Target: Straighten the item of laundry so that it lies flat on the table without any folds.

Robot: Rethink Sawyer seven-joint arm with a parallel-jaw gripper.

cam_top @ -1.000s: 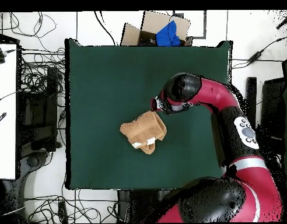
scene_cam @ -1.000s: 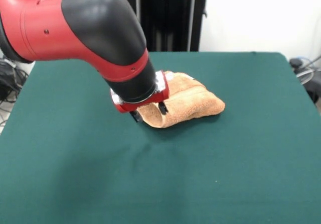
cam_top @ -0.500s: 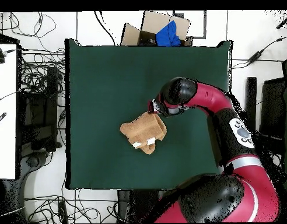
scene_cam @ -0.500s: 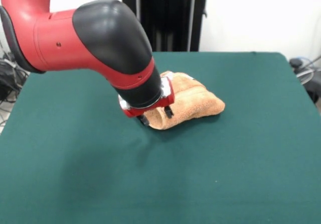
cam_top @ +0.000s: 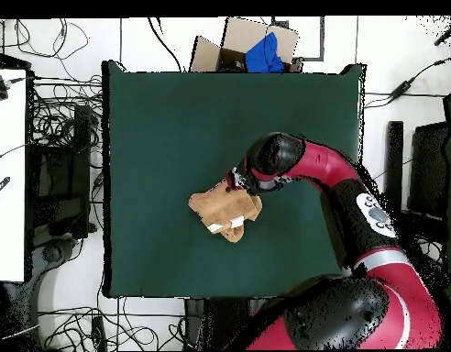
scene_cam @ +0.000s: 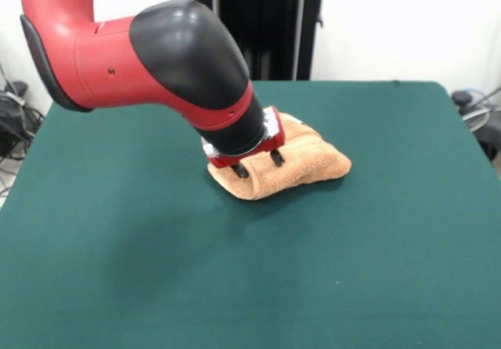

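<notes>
The item of laundry [scene_cam: 301, 163], an orange-tan towel, lies bunched in a folded heap near the middle of the green table [scene_cam: 117, 247]. In the overhead view the towel [cam_top: 222, 210] shows a white tag [cam_top: 236, 223] at its lower edge. My gripper [scene_cam: 258, 165] stands open right over the towel's left part, its two dark fingertips [scene_cam: 240, 171] spread apart and down at the cloth. From overhead, the gripper [cam_top: 236, 183] sits at the towel's upper right corner, mostly hidden under the arm's wrist.
A cardboard box with a blue thing [cam_top: 258, 48] stands beyond the table's top edge in the overhead view. Cables [cam_top: 60, 119] and a white desk [cam_top: 7, 174] lie to the left. A black stand [scene_cam: 258, 28] rises behind the table [cam_top: 156, 119].
The arm has swung rightward in the front view, carrying the open gripper from the towel's left edge onto the towel. The towel's open fold by the gripper looks flatter.
</notes>
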